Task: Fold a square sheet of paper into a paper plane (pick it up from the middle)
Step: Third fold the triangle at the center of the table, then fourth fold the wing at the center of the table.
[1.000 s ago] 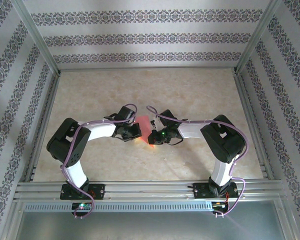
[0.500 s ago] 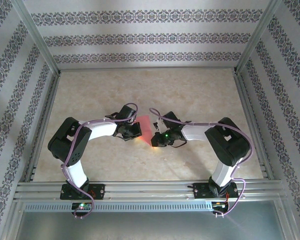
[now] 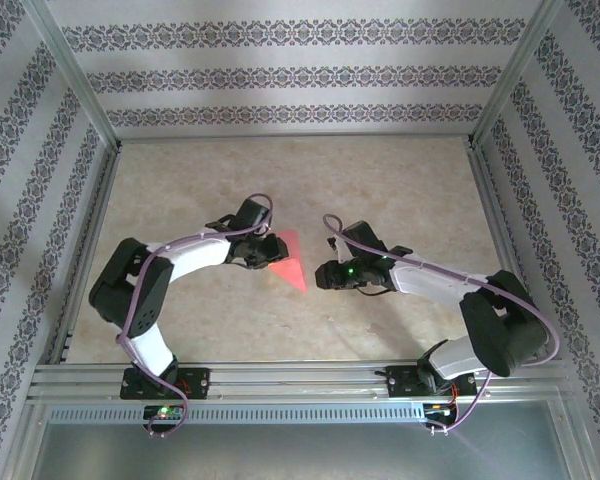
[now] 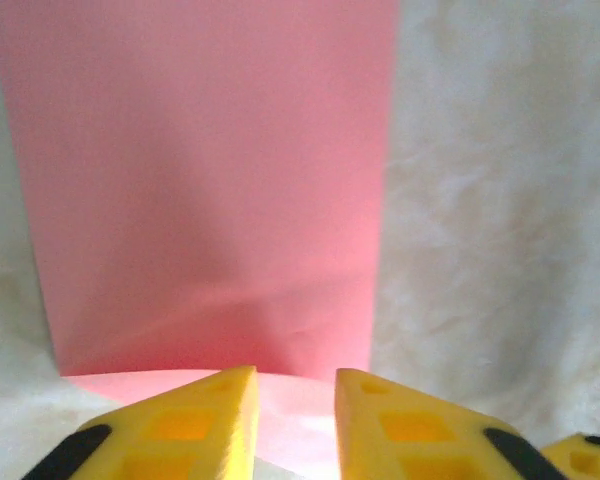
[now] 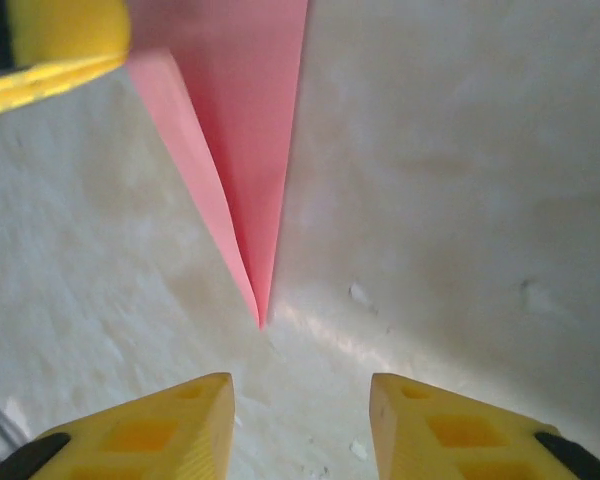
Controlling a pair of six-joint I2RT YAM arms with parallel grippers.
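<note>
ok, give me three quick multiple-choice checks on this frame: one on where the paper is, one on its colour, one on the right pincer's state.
1. Where does the paper lie?
A) on the table, between the left pincer and the right pincer
B) against the far wall
C) beside the right arm's base
2. Its colour?
A) blue
B) pink-red
C) white
3. The right pincer is:
A) shut on the paper
B) open, short of the paper's tip
C) lifting the paper
Key: 1 A, the top view shows it between the two; 2 B, pink-red in every view; 3 B, its wrist view shows it spread, bare table in the gap.
</note>
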